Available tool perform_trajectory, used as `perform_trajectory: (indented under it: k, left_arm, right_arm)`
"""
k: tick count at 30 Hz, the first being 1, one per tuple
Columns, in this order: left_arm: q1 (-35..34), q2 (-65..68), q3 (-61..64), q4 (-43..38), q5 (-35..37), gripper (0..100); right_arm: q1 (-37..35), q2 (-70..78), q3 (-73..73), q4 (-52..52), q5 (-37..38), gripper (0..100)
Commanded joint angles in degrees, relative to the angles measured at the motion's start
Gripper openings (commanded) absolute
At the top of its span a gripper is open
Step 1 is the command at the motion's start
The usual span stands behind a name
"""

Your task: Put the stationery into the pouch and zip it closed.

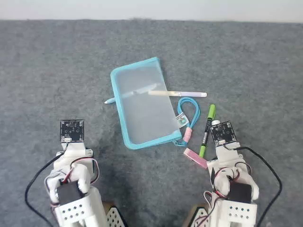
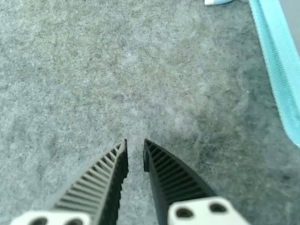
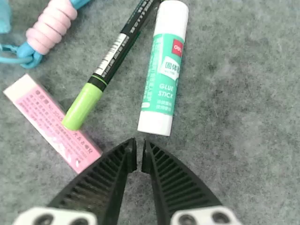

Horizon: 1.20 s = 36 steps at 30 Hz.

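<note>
From above, the turquoise-edged pouch [image 1: 144,109] lies flat on the grey felt [image 1: 57,61], out ahead of both arms and between them. A white pen [image 1: 177,93] rests across its edge on the right arm's side. A second pen [image 1: 110,100] pokes its tip out toward the left arm. Its shaft shows through the translucent panel, but I cannot tell whether it is inside or underneath, nor whether the zip is open.

The left gripper [image 2: 135,143] hangs over bare felt, its fingers drawn nearly together on nothing. The pouch's edge runs off to one side ahead of it, cut off at the frame. That likely suits this arm to steadying the pouch.

The right gripper [image 3: 138,143] is likewise closed to a slit and empty. Just beyond its tips lies the glue stick [image 3: 164,70], with the green marker [image 3: 105,65] beside it and the pink eraser [image 3: 51,122] touching the marker's cap. The pouch's strap [image 3: 47,26] is partly cut off. These pieces look laid out for this arm.
</note>
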Motion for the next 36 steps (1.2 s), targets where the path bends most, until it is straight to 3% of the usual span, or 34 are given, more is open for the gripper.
perform_trajectory:
  k: [1,28,36]
  left_arm:
    - [-0.18,-1.14,-0.4,0.44,-0.44,5]
    - [-0.18,-1.14,-0.4,0.44,-0.44,5]
    - [12.04,-1.14,-0.48,0.44,-0.26,5]
  right_arm:
    - [0.48,-1.1,1.05,0.48,0.09,3.5]
    - [0.48,-1.1,1.05,0.48,0.09,3.5]
    - [-8.13,-1.01,1.05,0.4,-0.18,3.5]
